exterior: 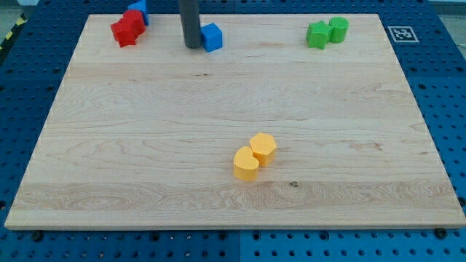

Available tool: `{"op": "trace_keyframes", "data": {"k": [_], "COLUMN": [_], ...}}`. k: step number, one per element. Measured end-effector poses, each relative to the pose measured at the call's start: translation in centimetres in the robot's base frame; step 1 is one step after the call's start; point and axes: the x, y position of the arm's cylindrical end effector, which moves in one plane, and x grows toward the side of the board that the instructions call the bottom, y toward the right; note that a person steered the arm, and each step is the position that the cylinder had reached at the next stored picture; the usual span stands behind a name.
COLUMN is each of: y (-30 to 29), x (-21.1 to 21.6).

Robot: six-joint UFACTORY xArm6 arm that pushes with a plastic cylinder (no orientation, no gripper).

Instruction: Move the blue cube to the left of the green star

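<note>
1. my tip [193,46] is down on the wooden board [145,167] near the view's top, left of centre; it is a bare dark rod, nothing held, no jaws to be wide or narrow
2. blue cube [212,37] sits just to the view's right of my tip, touching it or nearly so, cannot tell which
3. green star [317,35] is at the view's top right, well apart from the blue cube, with bare board between them
4. green cylinder [338,29] is touching the green star on its right side
5. red star [124,32] is at the view's top left, with another red block [135,20] pressed against it, shape unclear
6. second blue block [139,9] is behind the red pair at the board's top edge, partly cut off, shape unclear
7. two yellow blocks sit low near centre, touching: yellow hexagon-like block [263,148] upper right, rounded yellow block [246,164] lower left
8. printed tag [400,33] is at the board's top right corner
</note>
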Motion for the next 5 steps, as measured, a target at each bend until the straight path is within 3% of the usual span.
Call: {"op": "trace_keyframes", "data": {"k": [3, 4, 5], "y": [4.2, 6.2, 12.1], "x": [-3.0, -1.4, 4.0]}}
